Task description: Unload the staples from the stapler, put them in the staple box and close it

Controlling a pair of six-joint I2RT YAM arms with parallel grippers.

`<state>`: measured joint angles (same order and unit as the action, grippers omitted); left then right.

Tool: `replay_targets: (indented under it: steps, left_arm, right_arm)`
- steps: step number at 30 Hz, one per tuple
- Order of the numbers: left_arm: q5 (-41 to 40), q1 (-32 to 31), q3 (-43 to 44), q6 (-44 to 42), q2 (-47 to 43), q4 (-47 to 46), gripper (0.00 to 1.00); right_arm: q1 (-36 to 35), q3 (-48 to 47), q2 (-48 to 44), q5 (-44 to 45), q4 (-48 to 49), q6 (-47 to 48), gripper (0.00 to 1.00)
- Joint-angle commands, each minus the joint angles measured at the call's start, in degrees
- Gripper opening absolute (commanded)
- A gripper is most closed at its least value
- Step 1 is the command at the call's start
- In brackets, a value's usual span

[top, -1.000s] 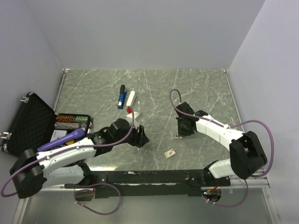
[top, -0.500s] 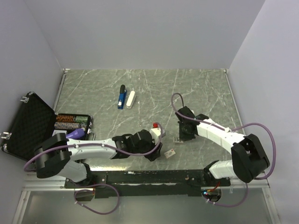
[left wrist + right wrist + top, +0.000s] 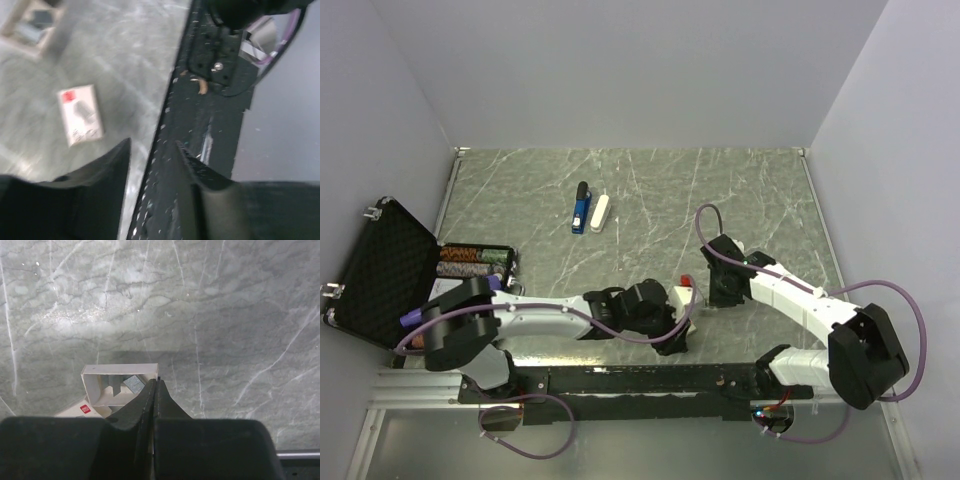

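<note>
The blue stapler [image 3: 581, 208] with its black end lies far back on the table, untouched by either arm. The staples can be made out in the right wrist view. My left gripper [image 3: 672, 340] [image 3: 152, 145] hangs open and empty over the table's near edge, beside a small card [image 3: 80, 115]. My right gripper [image 3: 717, 290] [image 3: 156, 382] is shut, its tips meeting at the right end wall of a small open white box [image 3: 120, 371]. Whether that wall is pinched between them I cannot tell. A grey block [image 3: 133, 384] of staples lies inside the box.
A white oblong bar [image 3: 601, 211] lies just right of the stapler. An open black case [image 3: 380, 265] with striped rolls [image 3: 472, 260] and a purple pen stands at the left. The black rail [image 3: 210, 115] runs along the near edge under the left gripper.
The left arm has swung right along the near edge to the card, and its jaws have narrowed somewhat. The right gripper shifted slightly toward the near edge, still shut.
</note>
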<state>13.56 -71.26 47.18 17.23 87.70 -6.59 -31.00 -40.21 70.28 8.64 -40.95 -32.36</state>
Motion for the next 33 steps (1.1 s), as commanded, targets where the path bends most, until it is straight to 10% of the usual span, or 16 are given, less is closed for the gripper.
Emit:
replay_targets:
  steps: [1,10,33]
  left_arm:
    - [8.58,-0.37,5.37,-1.59,5.01,-3.79,0.38]
    - [10.00,-0.37,10.57,-1.06,14.78,-4.31,0.14]
    - [-6.26,3.59,3.81,1.75,20.85,-14.94,0.03]
  right_arm:
    - [-0.46,0.04,-1.46,1.55,-1.15,-1.22,0.00]
    - [-0.46,0.65,-1.73,1.29,-0.45,-1.30,0.00]
    - [-0.46,1.89,-1.82,1.73,-0.89,-2.45,0.00]
